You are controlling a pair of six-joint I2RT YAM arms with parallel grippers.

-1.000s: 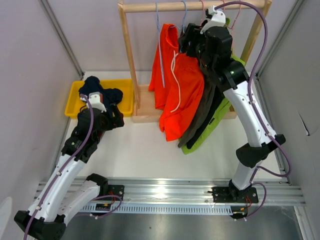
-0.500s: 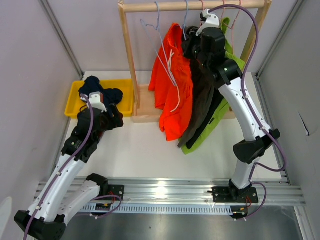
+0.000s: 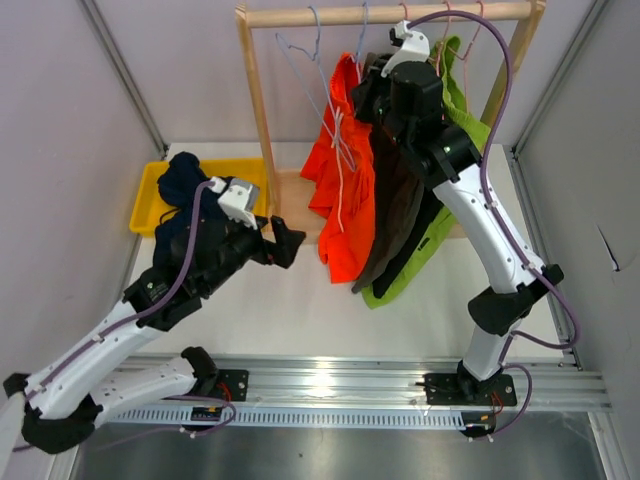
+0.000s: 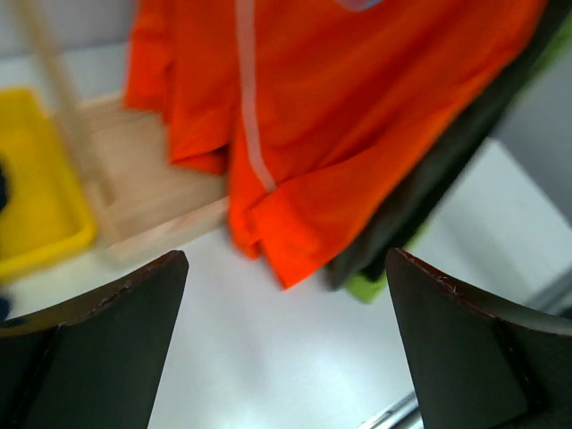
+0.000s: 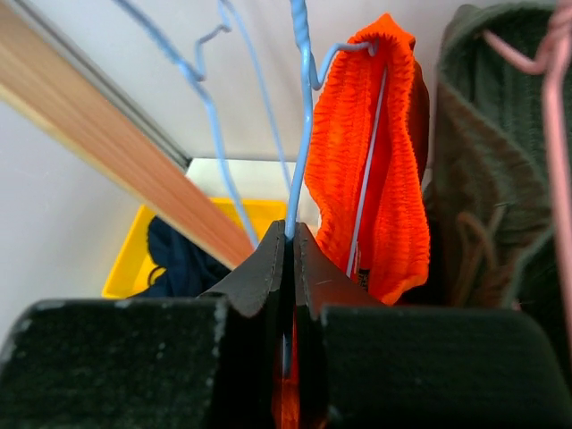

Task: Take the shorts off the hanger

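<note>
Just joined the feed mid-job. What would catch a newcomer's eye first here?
The bright orange shorts hang on the wooden rack at the back, beside dark pairs and a lime green pair. The right gripper is shut on a blue wire hanger at their top. Navy shorts lie in the yellow bin at left.

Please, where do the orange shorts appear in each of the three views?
Top external: orange shorts hang at upper centre.
Left wrist: orange shorts fill the upper middle.
Right wrist: orange shorts right of centre, on a blue hanger.
Shared landmark: yellow bin, left of them everywhere.
</note>
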